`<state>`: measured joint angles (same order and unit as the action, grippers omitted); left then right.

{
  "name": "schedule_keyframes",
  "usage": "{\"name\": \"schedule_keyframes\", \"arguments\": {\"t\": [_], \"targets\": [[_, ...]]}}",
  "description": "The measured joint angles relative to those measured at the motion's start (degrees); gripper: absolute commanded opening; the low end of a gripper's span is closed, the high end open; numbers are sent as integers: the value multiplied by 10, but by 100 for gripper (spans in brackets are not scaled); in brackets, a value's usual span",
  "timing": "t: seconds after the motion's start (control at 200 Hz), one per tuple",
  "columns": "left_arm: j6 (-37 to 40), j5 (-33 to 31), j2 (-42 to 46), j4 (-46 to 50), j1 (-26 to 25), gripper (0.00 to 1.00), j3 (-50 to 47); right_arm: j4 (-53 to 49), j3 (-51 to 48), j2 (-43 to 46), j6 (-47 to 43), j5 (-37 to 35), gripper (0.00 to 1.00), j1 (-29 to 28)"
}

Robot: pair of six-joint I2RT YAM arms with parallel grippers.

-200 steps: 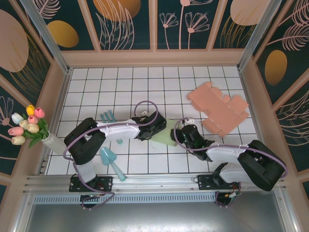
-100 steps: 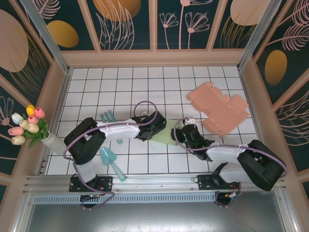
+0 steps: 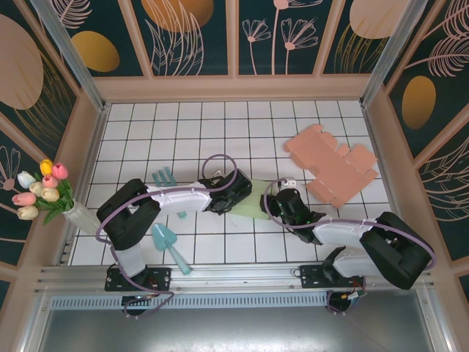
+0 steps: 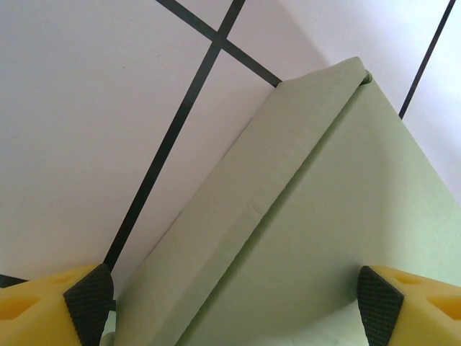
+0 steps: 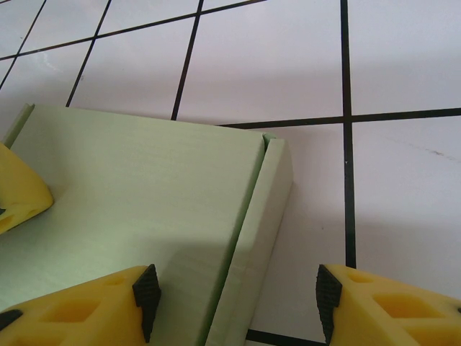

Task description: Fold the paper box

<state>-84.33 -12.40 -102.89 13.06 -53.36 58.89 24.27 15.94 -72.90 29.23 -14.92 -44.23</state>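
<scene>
**Risk check: green box bracketed by both grippers, nothing clamped**

At left gripper (image 4: pixel 234 306): stands wide apart, grips nothing. Straddles one end of the green paper box (image 4: pixel 324 216), with one pad just outside the folded side flap (image 4: pixel 238 216) and the other over the flat panel.

At right gripper (image 5: pixel 238 299): also apart, grips nothing. Brackets the opposite flap (image 5: pixel 263 216). Inner pad on or just above the panel, cannot tell which; outer pad over bare table (image 5: pixel 403 180).

Between the two: lies low on the white tiles, flaps only partly raised.

Beyond the right gripper, well apart: pink cardboard blank (image 3: pixel 333 165), no likely interference.

Judged risks:
- Sliding instead of folding. Light paper on smooth tile, nothing pinning it; a push from one side alone probably skates the box away.
- Crease off the score line, if a pad presses the panel and not the flap.
- Flap springing back once let go.
- Finger collision. Yellow fingertip (image 5: pixel 21 191) of the left gripper sits near the right gripper, over the same panel; little room for both to close.
</scene>
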Motion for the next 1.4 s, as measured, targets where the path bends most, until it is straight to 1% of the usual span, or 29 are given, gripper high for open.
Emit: {"name": "schedule_keyframes", "arguments": {"t": [0.18,0.34,0.51,0.656,0.831,1.061,1.401], "targets": [[-3,0,0,-13,0,88,-6,-2,0,3,0,0,62,0],[-9,0,0,-24,1,88,-9,-28,0,25,1,5,63,0],[-11,0,0,-26,2,87,-10,-71,-3,83,13,1,62,-10],[-11,0,0,-26,2,87,-10,-114,-3,141,30,-7,59,-23],[-11,0,0,-26,2,87,-10,-138,-23,186,55,-12,58,-42],[-11,0,0,-26,2,87,-10,-147,-61,195,83,-14,57,-66],[-11,0,0,-26,2,87,-10,-131,-64,195,93,11,53,-73]]}}
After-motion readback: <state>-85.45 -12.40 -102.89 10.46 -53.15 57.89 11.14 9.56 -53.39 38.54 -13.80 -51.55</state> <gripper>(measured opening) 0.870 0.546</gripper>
